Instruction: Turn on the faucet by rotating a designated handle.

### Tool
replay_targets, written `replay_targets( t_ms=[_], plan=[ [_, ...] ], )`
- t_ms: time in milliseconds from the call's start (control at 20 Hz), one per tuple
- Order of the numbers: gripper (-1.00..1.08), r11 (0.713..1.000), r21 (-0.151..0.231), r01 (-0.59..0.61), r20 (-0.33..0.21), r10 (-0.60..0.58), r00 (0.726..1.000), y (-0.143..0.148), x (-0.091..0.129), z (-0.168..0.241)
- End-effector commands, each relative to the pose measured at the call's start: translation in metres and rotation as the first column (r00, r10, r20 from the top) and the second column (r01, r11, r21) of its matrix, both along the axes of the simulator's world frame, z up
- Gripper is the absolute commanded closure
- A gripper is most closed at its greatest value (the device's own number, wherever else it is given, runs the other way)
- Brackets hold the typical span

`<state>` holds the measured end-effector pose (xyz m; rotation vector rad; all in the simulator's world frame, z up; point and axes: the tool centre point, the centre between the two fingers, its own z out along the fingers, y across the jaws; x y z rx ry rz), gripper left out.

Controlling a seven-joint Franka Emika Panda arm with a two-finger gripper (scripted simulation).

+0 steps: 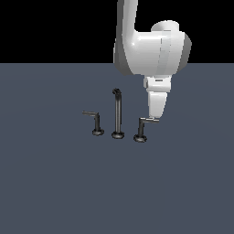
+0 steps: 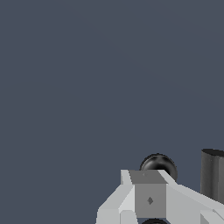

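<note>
My arm [image 1: 151, 50] is glossy white, built of rounded, bulbous shells with grey shading at the joints. Below the wrist sits a narrower white block with a thin dark seam. Seen from my wrist, my hand [image 2: 151, 199] is pale grey, angular and faceted, with a small dark diamond mark.

Flat slate-grey floor [image 1: 55, 192], black backdrop [image 1: 55, 27].

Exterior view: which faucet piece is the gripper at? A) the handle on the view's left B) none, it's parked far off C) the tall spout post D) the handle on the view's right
D: the gripper sits right at the bar of the handle on the exterior view's right, while the spout post and other handle stand apart from it.
</note>
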<state>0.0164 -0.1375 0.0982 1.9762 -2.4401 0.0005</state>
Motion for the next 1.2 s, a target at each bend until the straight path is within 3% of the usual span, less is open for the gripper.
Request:
replay_targets(
  t_ms=[0, 700, 750, 1150],
  plan=[
    [1.08, 1.000, 0.000, 0.002, 0.001, -0.002, 1.000, 0.000, 0.000, 0.000],
    [1.08, 1.000, 0.001, 0.003, 0.001, -0.003, 1.000, -0.010, -0.040, 0.000],
    [1.08, 1.000, 0.001, -0.004, 0.011, 0.004, 1.000, -0.006, -0.031, 0.000],
    [1.08, 1.000, 0.001, 0.000, 0.006, 0.000, 1.000, 0.004, -0.058, 0.000]
  ],
)
